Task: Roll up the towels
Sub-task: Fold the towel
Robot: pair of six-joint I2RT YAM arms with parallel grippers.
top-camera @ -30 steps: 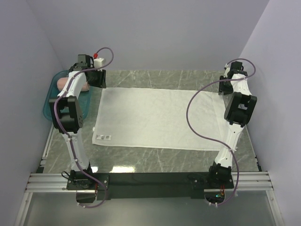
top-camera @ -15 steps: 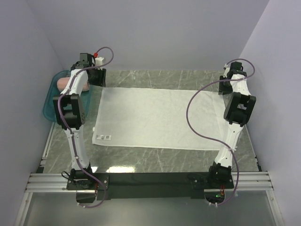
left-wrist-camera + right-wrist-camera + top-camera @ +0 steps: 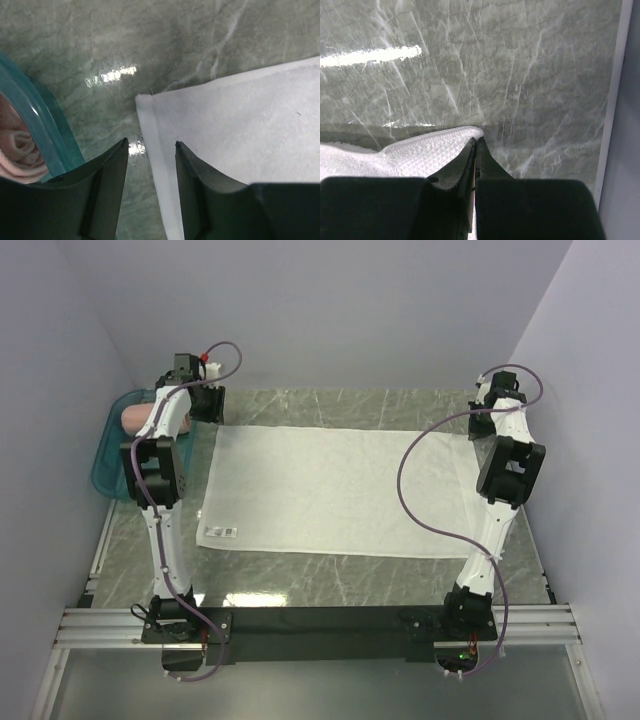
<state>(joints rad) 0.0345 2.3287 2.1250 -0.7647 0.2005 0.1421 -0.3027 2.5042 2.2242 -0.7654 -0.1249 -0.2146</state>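
Left pincer (image 3: 151,145) gapes over white towel (image 3: 240,125), beside tray (image 3: 47,132).

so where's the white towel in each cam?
Top external: white towel spread flat, centre of picture.
Left wrist: right half, its edge running between the fingers of the open left gripper.
Right wrist: lower left, corner pinched in the shut right gripper.
Shared landmark: green marble table.

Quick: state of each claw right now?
Left claw: open over the white towel edge, holding nothing.
Right claw: closed, pinching the white towel's corner.
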